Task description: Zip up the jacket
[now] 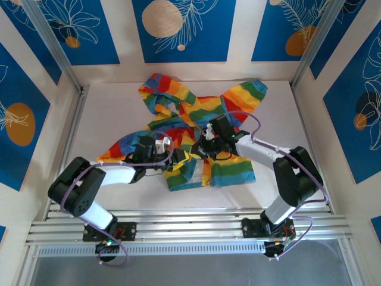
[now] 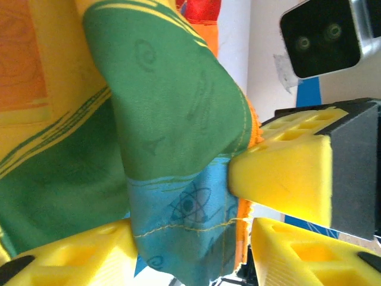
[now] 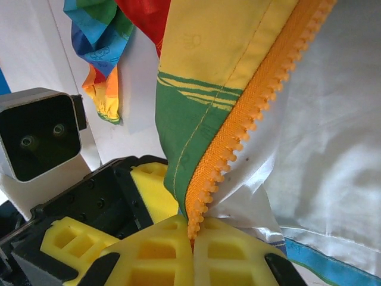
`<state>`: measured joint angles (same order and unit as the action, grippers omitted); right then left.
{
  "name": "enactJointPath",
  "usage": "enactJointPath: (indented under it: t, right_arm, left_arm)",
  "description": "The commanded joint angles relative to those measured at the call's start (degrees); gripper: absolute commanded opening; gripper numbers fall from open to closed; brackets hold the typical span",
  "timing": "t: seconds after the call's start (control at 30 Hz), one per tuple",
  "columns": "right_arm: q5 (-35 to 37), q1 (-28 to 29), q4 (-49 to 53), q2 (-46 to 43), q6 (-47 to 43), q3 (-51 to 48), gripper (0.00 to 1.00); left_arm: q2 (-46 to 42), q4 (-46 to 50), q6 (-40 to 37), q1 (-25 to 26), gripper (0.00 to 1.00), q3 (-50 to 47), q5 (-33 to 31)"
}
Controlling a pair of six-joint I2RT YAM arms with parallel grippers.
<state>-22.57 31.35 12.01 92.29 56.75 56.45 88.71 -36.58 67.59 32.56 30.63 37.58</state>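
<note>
The small rainbow-striped soft fabric jacket (image 1: 178,113) lay spread near the middle of the white table (image 1: 113,107), hood and sleeves toward the far side and its lower front pulled up toward the two arms. Along one front edge ran a row of orange plastic zipper teeth (image 3: 250,113), stitched to a yellow and green band with the jacket's white lining (image 3: 333,149) beside it.

The right end effector (image 3: 193,229) was pinched fully closed on the bottom end of the zipper teeth, its yellow fingers meeting with only the tape between them. This probably kept that side taut and its foot fixed. The left end effector (image 2: 190,238) was just beside it, and its fingers (image 2: 71,256) were still part way apart, closing around a loose fold of green and blue hem between them. It seemed about to grip the fold so the other front edge came alongside.

No slider was visible, so I could not tell whether the two sides were joined. The zipping appeared barely begun, and aligning the two bottom ends looked like the step in hand.
</note>
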Motion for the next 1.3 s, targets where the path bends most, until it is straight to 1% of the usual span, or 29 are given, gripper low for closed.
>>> enactJointPath:
  t: [0.0, 0.03, 0.1, 0.17, 0.2, 0.37, 0.43, 0.5, 0.63, 0.77, 0.87, 0.93, 1.03, 1.1, 1.2, 1.27]
  right_arm:
    - [-2.09, -0.41, -0.5, 0.85, 0.87, 0.46, 0.0]
    - [-2.04, -0.42, -0.49, 1.02, 0.97, 0.51, 0.0]
    - [-2.07, -0.42, -0.5, 1.17, 0.98, 0.6, 0.0]
    - [-1.55, -0.29, 0.05, 1.14, 0.76, 0.77, 0.0]
    - [-1.27, -0.24, 0.56, 1.05, 0.47, 1.01, 0.02]
    - [1.02, -0.2, 6.43, -0.13, -2.74, 2.85, 0.19]
    - [3.3, -0.23, 9.71, -1.28, -4.51, 3.37, 0.33]
    - [5.79, -0.25, 12.67, -2.38, -6.15, 3.33, 0.39]
    - [10.5, -0.33, 19.11, -4.49, -9.34, 3.17, 0.41]
    - [14.9, -0.28, 24.88, -7.17, -10.32, 1.82, 0.41]
    - [19.51, 0.15, 29.38, -8.62, -10.16, 0.51, 0.41]
    - [22.66, 0.6, 32.04, -8.58, -8.14, -0.39, 0.41]
    - [22.86, 1.21, 32.59, -7.21, -6.8, -0.53, 0.42]
    - [24.33, 2.15, 33.37, -5.63, -5.98, 0.29, 0.44]
    - [24.73, 2.7, 33.07, -2.49, -4.96, 0.13, 0.45]
    - [23.79, 2.64, 32.9, 0.45, -4.63, -0.19, 0.44]
  left_arm:
    - [0.42, -3.79, 1.31, 0.48, 0.36, -0.07, 1.93]
    - [0.34, -3.72, 1.46, 0.42, 0.28, -0.05, 1.97]
    - [0.2, -2.51, 1.62, 0.37, 0.14, 0.04, 1.97]
    - [0.15, -0.96, 0.63, 0.37, 0.05, 0.61, 2.44]
    - [0.15, -0.03, -0.03, 0.39, 0.01, 0.89, 2.67]
    - [-0.33, 2.35, -1.45, 0.05, 0.0, 1.89, 2.96]
    - [-0.63, 3.08, -1.76, -0.16, 0.0, 2.14, 3.02]
    - [-1.03, 4.53, -2.54, -0.36, 0.0, 2.39, 2.85]
    - [-2.19, 8.56, -4.8, -1.06, 0.0, 2.84, 2.61]
    - [-4.36, 12.74, -6.69, -2.11, 0.0, 3.18, 1.63]
    - [-7.37, 19.76, -9.95, -3.25, 0.0, 4.11, -0.41]
    - [-9.71, 26.18, -13.53, -3.85, 0.0, 5.31, -2.43]
    - [-12.12, 33.29, -17.77, -4.16, 0.0, 7.03, -4.9]
    - [-12.77, 35.58, -19.15, -4.33, 0.0, 7.67, -5.53]
    - [-13.0, 35.56, -19.03, -4.34, 0.0, 7.69, -5.14]
    - [-13.05, 34.77, -18.35, -4.32, 0.0, 7.22, -4.75]
